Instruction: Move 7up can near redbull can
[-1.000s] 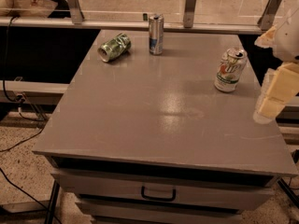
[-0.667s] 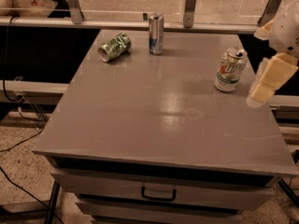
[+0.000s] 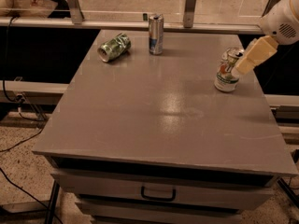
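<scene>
- The gripper (image 3: 245, 62) is at the right edge of the table (image 3: 159, 111), coming in from the upper right; its cream-coloured end lies in front of the upper right part of the 7up can (image 3: 224, 77); whether it is apart, together or clamped on the can, I cannot tell.
- The 7up can stands upright near the right edge of the table, about half way back.
- The redbull can (image 3: 156, 34) stands upright at the far edge, near the middle; it is well apart from the 7up can.
- A green can (image 3: 114, 47) lies on its side just to the left of the redbull can; they do not touch.
- Under the table top there is a drawer with a dark handle (image 3: 158, 193).
</scene>
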`<move>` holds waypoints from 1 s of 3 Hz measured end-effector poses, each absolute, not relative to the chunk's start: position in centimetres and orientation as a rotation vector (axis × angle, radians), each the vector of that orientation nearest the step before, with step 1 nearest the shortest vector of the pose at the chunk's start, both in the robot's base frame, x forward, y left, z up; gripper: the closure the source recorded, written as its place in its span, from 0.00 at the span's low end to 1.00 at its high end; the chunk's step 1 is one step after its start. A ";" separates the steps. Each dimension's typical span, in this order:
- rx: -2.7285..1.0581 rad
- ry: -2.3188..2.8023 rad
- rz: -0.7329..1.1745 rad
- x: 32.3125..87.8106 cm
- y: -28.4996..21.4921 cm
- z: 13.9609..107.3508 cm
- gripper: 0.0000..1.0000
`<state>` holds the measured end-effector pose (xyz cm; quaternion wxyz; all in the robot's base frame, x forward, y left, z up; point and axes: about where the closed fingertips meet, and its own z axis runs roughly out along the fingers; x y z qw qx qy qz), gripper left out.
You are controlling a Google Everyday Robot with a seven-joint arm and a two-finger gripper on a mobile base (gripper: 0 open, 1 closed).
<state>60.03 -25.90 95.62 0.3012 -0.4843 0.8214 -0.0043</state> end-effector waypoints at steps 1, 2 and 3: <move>-1.206 2.184 0.074 62.7 -26.5 94.0 0.00; -1.184 2.194 0.135 64.5 -25.9 92.3 0.18; -1.187 2.214 0.156 65.5 -25.2 90.8 0.41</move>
